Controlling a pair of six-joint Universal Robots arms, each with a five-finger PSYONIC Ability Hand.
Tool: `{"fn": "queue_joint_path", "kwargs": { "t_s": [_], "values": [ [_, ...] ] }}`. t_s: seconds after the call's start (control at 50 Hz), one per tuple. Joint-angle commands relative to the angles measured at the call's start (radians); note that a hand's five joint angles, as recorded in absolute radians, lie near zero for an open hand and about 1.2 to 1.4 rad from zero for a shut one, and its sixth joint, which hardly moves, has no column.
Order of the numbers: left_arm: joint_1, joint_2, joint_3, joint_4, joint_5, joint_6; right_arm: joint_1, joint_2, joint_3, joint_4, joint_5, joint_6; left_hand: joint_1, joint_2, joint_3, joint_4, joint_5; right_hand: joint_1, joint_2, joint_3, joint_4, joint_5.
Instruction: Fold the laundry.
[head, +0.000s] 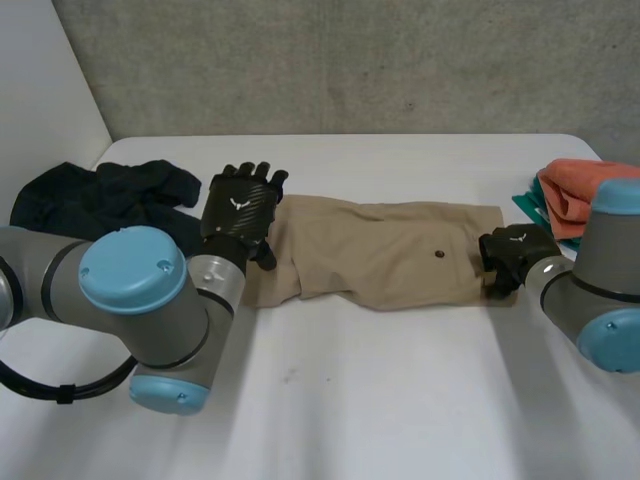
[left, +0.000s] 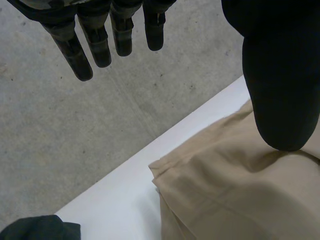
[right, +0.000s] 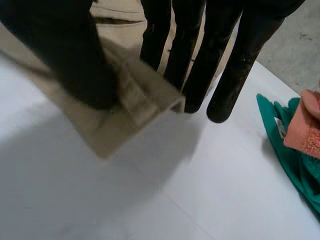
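Beige trousers (head: 380, 250) lie spread flat across the middle of the white table (head: 400, 400). My left hand (head: 240, 212) is at their left end. In the left wrist view its fingers (left: 85, 45) stand straight and apart in the air, and the thumb tip too is in the air, above the beige cloth (left: 235, 190). My right hand (head: 515, 250) is at the trousers' right end. There a corner of the waistband (right: 135, 100) is pinched between the thumb (right: 65, 60) and the straight fingers, and it is raised a little off the table.
A dark crumpled garment (head: 100, 195) lies at the back left, close to my left hand. An orange cloth (head: 580, 190) on a teal one (right: 290, 150) sits at the right edge, just beyond my right hand. A concrete wall stands behind the table.
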Motion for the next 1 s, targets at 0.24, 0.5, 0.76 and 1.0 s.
{"fn": "queue_joint_path", "kwargs": {
  "t_s": [0.24, 0.5, 0.76, 1.0],
  "values": [
    [0.016, 0.039, -0.005, -0.008, -0.002, -0.007, -0.094, -0.209, 0.088, -0.063, 0.001, -0.2, -0.017, -0.026, -0.032, -0.026, -0.044, 0.625, 0.411, 0.416, 0.415, 0.443],
    [0.091, 0.146, -0.091, -0.049, -0.001, -0.03, 0.182, -0.172, -0.051, -0.194, -0.176, -0.521, -0.017, -0.026, -0.032, -0.026, -0.044, 0.625, 0.411, 0.416, 0.415, 0.443],
    [0.141, 0.191, -0.108, -0.048, 0.001, -0.062, 0.415, 0.118, -0.165, -0.284, -0.522, -0.518, -0.017, -0.026, -0.032, -0.026, -0.044, 0.625, 0.411, 0.416, 0.415, 0.443],
    [0.12, 0.139, 0.065, -0.045, 0.001, -0.059, 0.417, -0.064, -0.124, -0.286, -0.252, -0.105, -0.017, -0.026, -0.032, -0.026, -0.044, -0.597, -0.811, -0.805, -0.807, -0.779]
  ]
}}
